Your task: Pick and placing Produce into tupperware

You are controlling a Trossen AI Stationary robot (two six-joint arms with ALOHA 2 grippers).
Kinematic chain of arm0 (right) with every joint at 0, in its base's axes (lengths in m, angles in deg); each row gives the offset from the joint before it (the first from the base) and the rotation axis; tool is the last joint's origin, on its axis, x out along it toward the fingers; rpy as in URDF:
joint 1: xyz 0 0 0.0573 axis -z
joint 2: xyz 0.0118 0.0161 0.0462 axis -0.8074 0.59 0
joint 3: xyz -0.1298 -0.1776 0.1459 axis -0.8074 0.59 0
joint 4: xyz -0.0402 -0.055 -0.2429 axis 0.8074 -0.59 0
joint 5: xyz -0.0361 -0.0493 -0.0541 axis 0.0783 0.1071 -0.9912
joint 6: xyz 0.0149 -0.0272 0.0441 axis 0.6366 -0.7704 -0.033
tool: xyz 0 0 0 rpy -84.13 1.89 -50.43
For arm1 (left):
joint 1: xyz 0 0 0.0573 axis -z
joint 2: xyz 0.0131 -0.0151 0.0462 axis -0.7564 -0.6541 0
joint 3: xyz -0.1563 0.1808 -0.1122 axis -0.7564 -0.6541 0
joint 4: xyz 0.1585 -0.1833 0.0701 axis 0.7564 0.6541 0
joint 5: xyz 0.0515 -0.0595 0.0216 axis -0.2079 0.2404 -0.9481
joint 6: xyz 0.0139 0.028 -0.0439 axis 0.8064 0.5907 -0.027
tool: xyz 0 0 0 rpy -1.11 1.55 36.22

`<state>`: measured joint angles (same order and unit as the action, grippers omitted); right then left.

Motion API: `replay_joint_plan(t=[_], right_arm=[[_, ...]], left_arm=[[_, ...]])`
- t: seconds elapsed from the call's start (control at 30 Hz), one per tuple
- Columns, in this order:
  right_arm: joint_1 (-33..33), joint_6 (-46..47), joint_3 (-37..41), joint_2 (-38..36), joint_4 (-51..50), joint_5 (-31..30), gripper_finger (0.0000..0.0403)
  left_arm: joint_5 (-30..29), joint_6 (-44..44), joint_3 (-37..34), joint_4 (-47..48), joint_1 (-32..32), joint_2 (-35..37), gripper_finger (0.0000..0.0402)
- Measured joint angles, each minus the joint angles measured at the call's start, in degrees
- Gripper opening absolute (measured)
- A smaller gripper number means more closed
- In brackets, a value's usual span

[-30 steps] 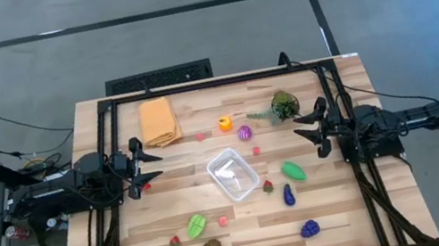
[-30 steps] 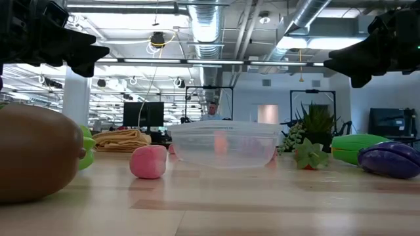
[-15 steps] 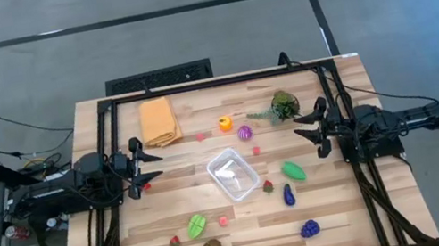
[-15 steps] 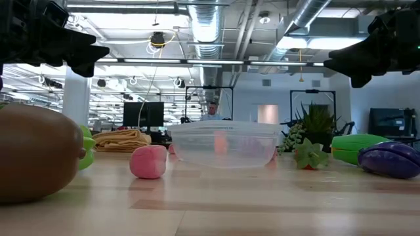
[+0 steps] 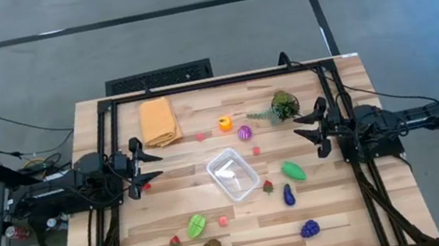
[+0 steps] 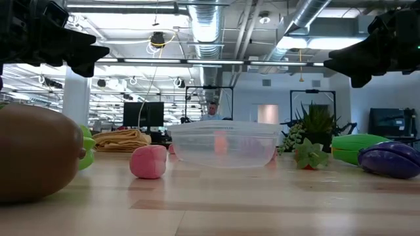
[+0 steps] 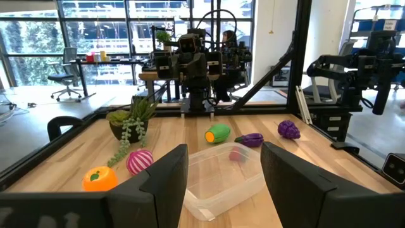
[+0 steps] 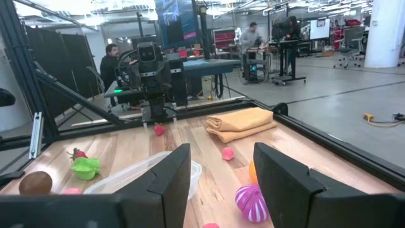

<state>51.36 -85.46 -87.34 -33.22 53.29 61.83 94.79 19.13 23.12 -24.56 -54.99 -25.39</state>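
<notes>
Nothing has moved over the last second: both arms sit exactly where they were, and every piece lies where it lay. So the task has not begun in any visible way.

The left gripper hangs at its own edge of the table, jaws parted and holding nothing. The right gripper mirrors it at the opposite edge, jaws also apart and empty.

The tupperware sits midway between the two sets of jaws, straight ahead of each, and it looks empty. The produce is scattered all round it. Nearest the right jaws are the green piece, the dark purple eggplant and the small red strawberry, which lies just beside the container. A tiny red piece lies just by the left jaws; the orange piece and the striped pink one lie between the two.

With all still, the whole job looks ahead: every piece waits outside the container.
</notes>
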Motion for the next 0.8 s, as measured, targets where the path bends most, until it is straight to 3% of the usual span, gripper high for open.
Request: replay_joint_plan(t=[0.47, 0.8], right_arm=[[-0.01, 1.72, -0.01, 0.0, 0.02, 0.15, 0.0198], [-0.39, 47.36, -0.01, -0.02, 0.09, 0.25, 0.0198]], left_arm=[[0.02, -2.33, 0.0, -0.03, 0.0, 0.01, 0.019], [-1.64, -22.84, 0.0, -0.58, 0.0, -0.01, 0.019]])
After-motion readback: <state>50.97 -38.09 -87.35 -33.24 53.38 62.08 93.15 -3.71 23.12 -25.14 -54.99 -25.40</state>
